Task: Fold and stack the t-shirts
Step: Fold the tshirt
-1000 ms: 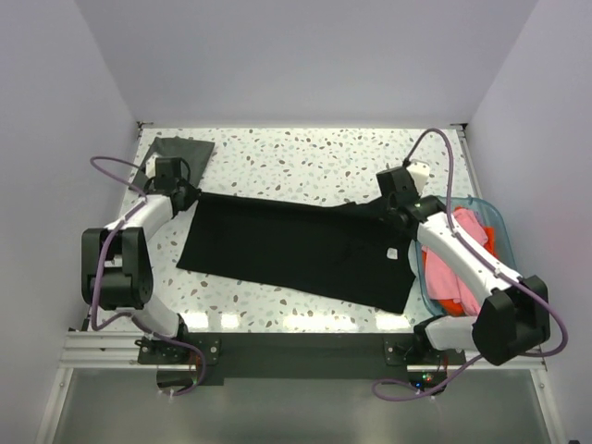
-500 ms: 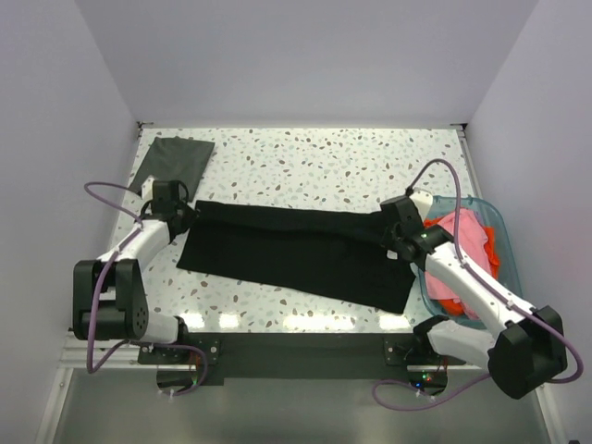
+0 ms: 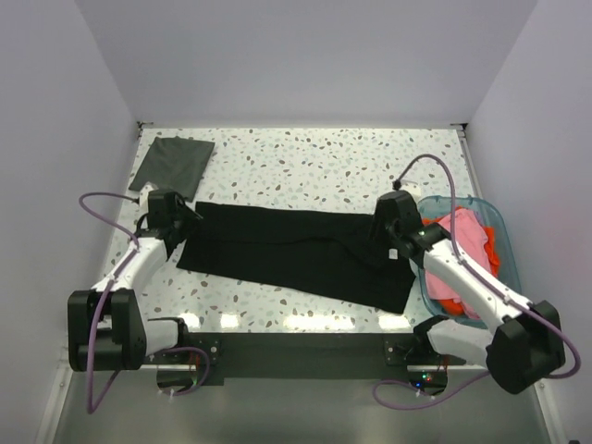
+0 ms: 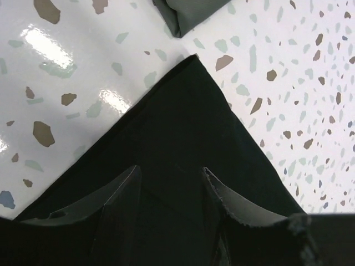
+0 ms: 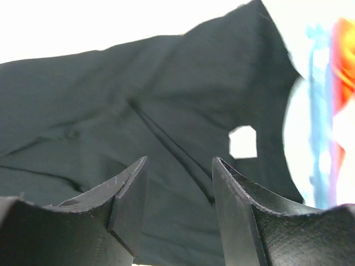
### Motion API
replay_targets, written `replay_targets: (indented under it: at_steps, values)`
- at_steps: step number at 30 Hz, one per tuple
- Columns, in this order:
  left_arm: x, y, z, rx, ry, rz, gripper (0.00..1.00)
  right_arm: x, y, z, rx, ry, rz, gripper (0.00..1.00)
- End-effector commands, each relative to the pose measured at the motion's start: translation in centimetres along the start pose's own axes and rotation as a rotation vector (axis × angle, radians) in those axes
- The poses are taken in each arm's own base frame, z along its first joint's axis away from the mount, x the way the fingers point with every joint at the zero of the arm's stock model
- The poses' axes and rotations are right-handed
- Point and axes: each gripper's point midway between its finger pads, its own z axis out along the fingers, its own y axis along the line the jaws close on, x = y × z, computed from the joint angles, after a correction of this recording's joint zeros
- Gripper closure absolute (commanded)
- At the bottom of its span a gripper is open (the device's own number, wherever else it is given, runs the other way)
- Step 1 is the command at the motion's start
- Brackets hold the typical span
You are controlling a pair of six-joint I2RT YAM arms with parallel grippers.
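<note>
Sitting far-left: grey folded t-shirt (image 3: 173, 162), likely the stack base. Beside it the left gripper (image 4: 171, 173) is spread above a corner of the black t-shirt (image 3: 287, 248), pinching nothing. Shirt lies as a long band mid-table, so the lengthwise fold looks done. Next needs both ends regripped and folded crosswise. Further right the right gripper (image 5: 179, 163) is also spread, empty, by the white tag (image 5: 243, 142). Pink and orange t-shirts (image 3: 462, 236) wait in the blue bin (image 3: 481, 201). Speckled white table (image 3: 305, 153), plain pale walls (image 3: 305, 55).

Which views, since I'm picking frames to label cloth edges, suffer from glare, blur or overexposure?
Top external: sharp and evenly lit, with only light strips reflecting off the table at its near edge. Left wrist: glare patches on the table at top left, but the black t-shirt corner is crisp. Right wrist: background blown white, with the blue bin and orange shirt smeared.
</note>
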Motion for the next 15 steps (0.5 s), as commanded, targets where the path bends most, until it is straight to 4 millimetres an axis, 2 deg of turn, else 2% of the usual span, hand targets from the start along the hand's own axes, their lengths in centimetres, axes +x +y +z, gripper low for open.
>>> replay_targets:
  at_steps: [1, 4, 5, 8, 11, 15]
  values:
    - [-0.8, -2.9, -0.3, 0.114, -0.004, 0.059, 0.51, -2.8, 4.2, 1.8, -0.105, -0.037, -0.078, 0.48]
    - [-0.1, -4.1, 0.1, 0.136, 0.021, 0.105, 0.52, -2.6, 5.4, 3.6, -0.120, -0.010, -0.118, 0.49]
    - [0.9, -5.2, 0.2, 0.153, 0.044, 0.137, 0.53, -2.3, 5.9, 4.8, -0.126, 0.001, -0.127, 0.49]
    - [2.3, -6.8, 0.3, 0.185, 0.074, 0.176, 0.54, -2.1, 7.6, 6.7, -0.172, 0.014, -0.145, 0.48]
    - [3.7, -7.6, 0.7, 0.198, 0.106, 0.196, 0.55, -2.0, 8.6, 7.8, -0.187, 0.024, -0.147, 0.48]
    - [4.8, -7.9, 1.4, 0.201, 0.138, 0.202, 0.56, -0.8, 9.1, 9.1, -0.197, 0.064, -0.148, 0.48]
